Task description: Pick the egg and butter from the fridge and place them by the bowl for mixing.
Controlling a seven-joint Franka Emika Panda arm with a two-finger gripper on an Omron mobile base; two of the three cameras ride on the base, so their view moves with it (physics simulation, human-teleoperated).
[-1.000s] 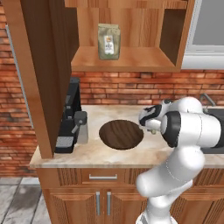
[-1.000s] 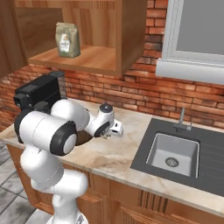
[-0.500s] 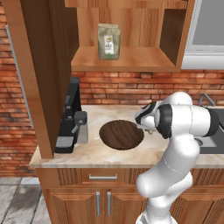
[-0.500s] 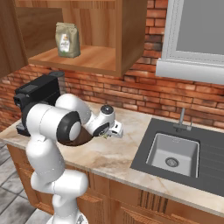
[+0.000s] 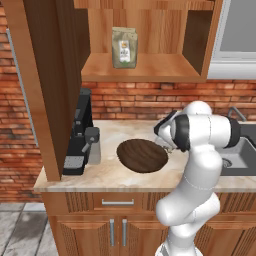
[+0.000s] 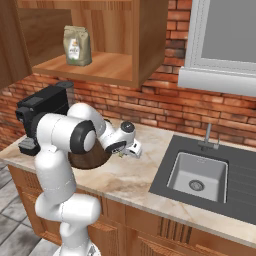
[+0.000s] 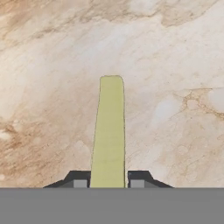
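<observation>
While the claw (image 7: 108, 183) grips the butter (image 7: 109, 131) between narrowly parted fingers, the stick hangs over bare marble surface (image 7: 175, 65), just right of the bowl (image 5: 142, 155). A coffee machine (image 5: 80, 132) stands beyond the bowl, a sink (image 6: 197, 172) to the right.

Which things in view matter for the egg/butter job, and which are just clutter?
Job:
- butter, clamped in the claw over the counter
- bowl, beside the claw

Clutter:
- coffee machine
- bag on the open shelf
- sink and faucet
</observation>
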